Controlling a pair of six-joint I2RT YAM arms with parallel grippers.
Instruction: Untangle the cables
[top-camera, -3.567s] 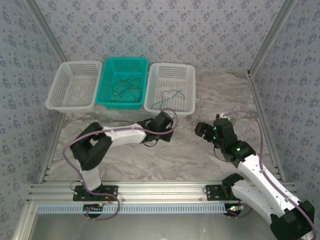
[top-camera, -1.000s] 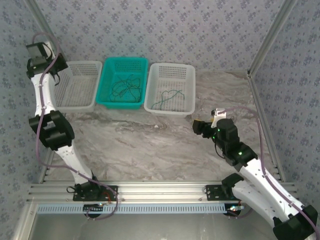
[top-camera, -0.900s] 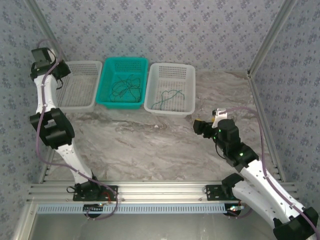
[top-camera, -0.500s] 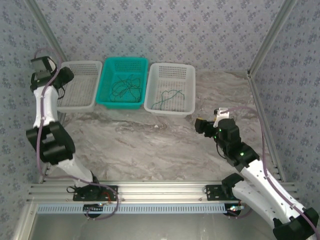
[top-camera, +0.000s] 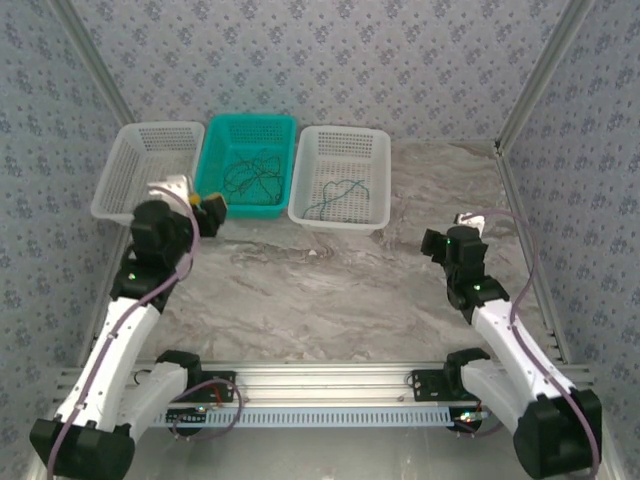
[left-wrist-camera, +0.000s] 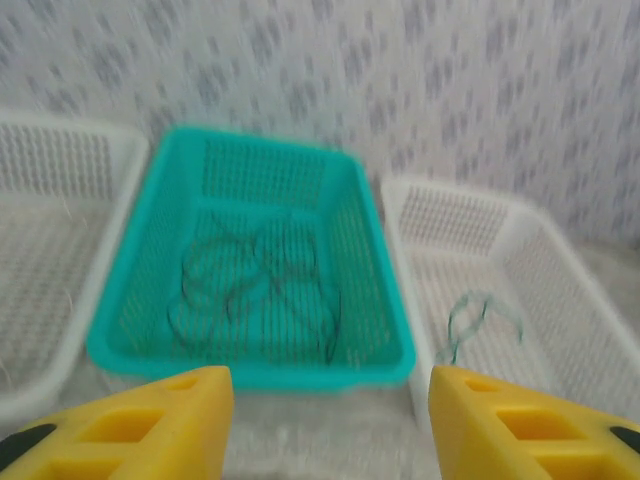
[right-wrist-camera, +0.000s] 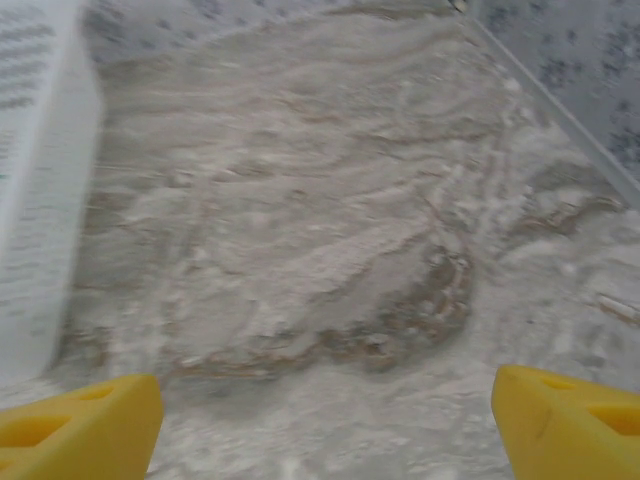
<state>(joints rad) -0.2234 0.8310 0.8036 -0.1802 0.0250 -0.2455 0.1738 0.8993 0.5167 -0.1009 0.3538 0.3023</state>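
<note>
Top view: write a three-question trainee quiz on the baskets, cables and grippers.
1. True or false: the teal basket holds a bunch of dark cables.
2. The teal-blue cable lies: A in the left white basket; B in the right white basket; C on the table.
3. Fill in: the left gripper and right gripper both stand ____, holding nothing.
Key: 1 true; 2 B; 3 open.

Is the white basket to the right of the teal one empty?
No, a thin teal-blue cable lies curled on that white basket's floor.
</note>
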